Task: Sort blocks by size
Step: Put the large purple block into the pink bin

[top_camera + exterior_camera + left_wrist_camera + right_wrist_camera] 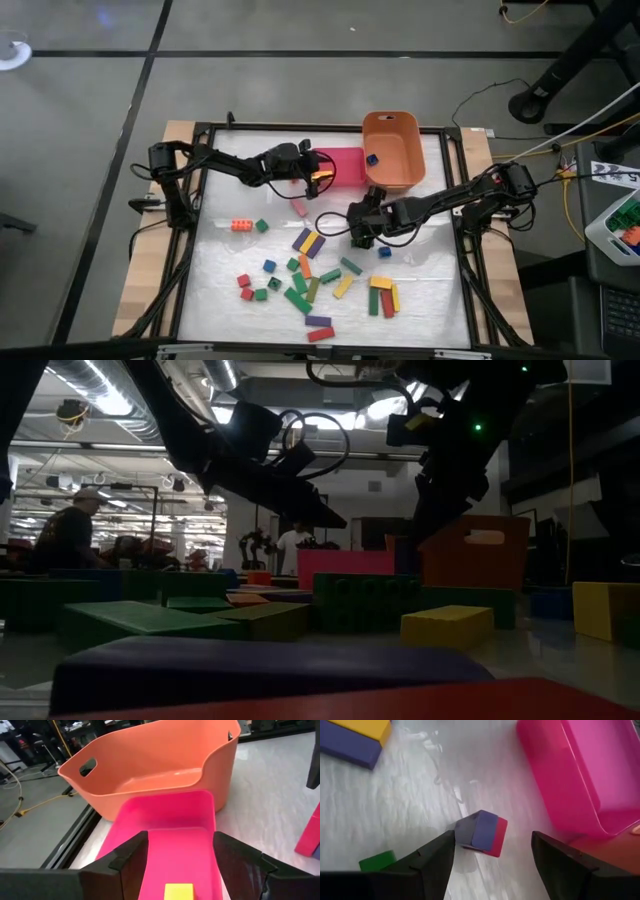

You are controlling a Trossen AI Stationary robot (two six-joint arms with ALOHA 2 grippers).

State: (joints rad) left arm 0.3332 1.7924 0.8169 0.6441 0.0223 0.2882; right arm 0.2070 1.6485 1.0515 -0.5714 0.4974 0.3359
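Mid-sort, with most blocks (310, 290) loose across the near table. Left gripper (179, 870) over the pink tray (165, 815), jaws wide, yellow block (179, 891) between them, grip unclear; probably a drop. Right gripper (492, 860) spread wide, empty, above 2 small touching blocks (481, 832); next, down and close. 1 blue cube (372, 158) in the orange tub (395, 120).
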